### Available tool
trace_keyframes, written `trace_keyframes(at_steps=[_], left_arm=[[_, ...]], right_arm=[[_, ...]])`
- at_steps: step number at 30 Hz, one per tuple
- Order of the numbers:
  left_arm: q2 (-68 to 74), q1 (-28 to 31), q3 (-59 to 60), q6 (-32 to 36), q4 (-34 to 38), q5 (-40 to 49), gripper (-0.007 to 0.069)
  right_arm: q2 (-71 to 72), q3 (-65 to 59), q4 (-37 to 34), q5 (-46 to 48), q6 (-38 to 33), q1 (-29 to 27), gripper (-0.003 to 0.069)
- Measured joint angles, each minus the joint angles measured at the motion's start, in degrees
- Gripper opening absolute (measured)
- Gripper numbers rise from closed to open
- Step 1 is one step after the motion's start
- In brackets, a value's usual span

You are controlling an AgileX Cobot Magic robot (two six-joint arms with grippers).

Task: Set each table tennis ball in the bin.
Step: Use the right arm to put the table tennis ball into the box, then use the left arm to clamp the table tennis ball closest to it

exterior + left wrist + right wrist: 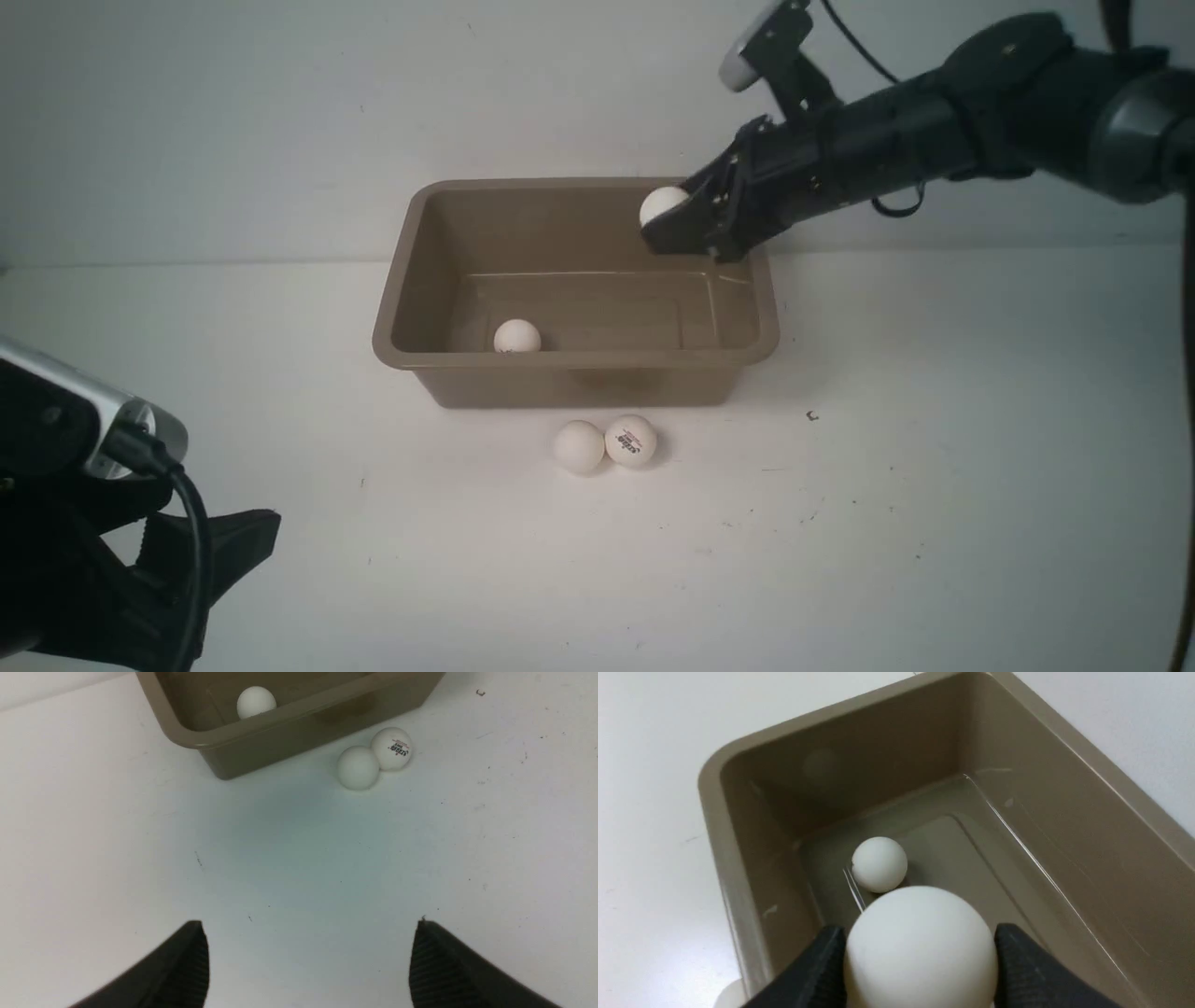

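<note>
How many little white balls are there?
4. The first ball lies inside the bin. The held ball is in the right hand over the bin. The plain ball and logo ball touch on the table in front. None seems hidden.

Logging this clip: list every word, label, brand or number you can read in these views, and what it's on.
Logo on the right-hand loose ball in front of the bin: dark letters with a red mark, too small and blurred to read in either view that shows it.
No other text is visible anywhere.
</note>
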State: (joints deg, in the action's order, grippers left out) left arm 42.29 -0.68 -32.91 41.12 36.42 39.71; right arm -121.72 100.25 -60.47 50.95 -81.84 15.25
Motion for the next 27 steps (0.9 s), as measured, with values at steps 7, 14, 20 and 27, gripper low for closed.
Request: trace_keyframes(at_steps=[7, 14, 20, 27], left_arm=[[0.0, 0.0, 0.0, 0.0, 0.5, 0.4, 0.0520], [1.5, 0.0, -0.1, 1.0, 7.5, 2.1, 0.0520], [5.9, 0.0, 0.0, 13.6, 17.9, 3.6, 0.0520], [9.1, 0.0, -0.1, 25.9, 31.2, 0.7, 0.0520]], right_arm=[[-4.1, 0.0, -2.6, -5.8, -1.6, 0.9, 0.0397], [-1.3, -0.1, -10.1, -13.2, -7.3, 1.0, 0.0659], [12.2, -0.1, -1.5, -11.6, -0.3, 0.8, 0.0668], [24.2, -0.1, 28.0, 0.3, 24.5, 0.8, 0.0632]])
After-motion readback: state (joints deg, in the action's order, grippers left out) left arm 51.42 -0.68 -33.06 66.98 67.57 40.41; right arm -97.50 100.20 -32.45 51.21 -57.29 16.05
